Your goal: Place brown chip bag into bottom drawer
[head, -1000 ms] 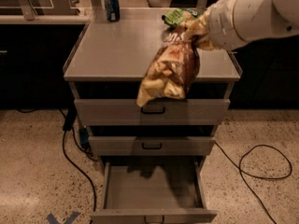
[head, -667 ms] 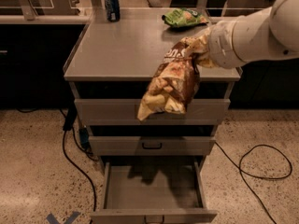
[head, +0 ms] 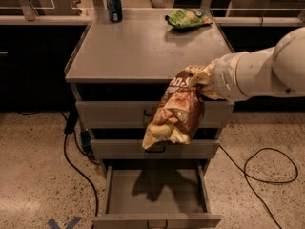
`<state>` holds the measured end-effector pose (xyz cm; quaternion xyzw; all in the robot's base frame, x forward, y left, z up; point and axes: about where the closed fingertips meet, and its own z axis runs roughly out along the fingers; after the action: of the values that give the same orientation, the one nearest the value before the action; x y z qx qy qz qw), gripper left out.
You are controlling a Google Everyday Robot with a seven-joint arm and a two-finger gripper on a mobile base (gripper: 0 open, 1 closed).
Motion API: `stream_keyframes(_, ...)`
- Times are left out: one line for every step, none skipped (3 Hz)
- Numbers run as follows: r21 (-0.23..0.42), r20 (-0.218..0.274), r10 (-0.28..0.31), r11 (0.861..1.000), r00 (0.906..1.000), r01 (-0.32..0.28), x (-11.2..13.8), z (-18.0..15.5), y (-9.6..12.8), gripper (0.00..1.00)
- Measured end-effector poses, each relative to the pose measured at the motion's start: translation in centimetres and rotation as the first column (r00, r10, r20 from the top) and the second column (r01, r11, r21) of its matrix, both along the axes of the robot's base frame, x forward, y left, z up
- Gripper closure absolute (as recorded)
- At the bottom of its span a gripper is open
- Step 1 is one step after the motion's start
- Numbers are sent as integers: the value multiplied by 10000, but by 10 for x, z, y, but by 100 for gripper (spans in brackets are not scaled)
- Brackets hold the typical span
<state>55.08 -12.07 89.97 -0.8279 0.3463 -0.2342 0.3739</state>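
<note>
- Nearest you, the bottom drawer (head: pixel 125 200) stood pulled out, its flat grey tray lying under the bag's shadow.
- Above it, the brown chip bag (head: pixel 178 111) hung in the air in front of the two upper drawers. Its lower end was level with the middle drawer (head: pixel 119 149) and well apart from the tray below.
- Your end effector (head: pixel 202 80) sat at the bag's upper end, just off the front right edge of the surface (head: pixel 138 51). It was clamped on the crumpled top, and the bag dangled from it.
- I judged this the carry step, with the release not yet due. The next move called for you to lower the bag, probably a little toward you, until it rested in the tray, and only then let go.
- Farther back, a green chip bag (head: pixel 187 18) and a can (head: pixel 114 6) sat on the surface, well clear of your path.
</note>
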Motion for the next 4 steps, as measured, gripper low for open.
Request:
stream_keyframes(146, -374, -142, 9998, 9992, 147, -18, -24, 1, 100)
stream_keyframes(48, -284, -122, 9999, 9995, 123, -22, -34, 5, 100)
stream_keyframes(-2, -315, -161, 9999, 9994, 161, -33, -72, 10, 100)
stream_keyframes(-8, -486, -175, 9998, 9987, 175, -45, -114, 13, 100)
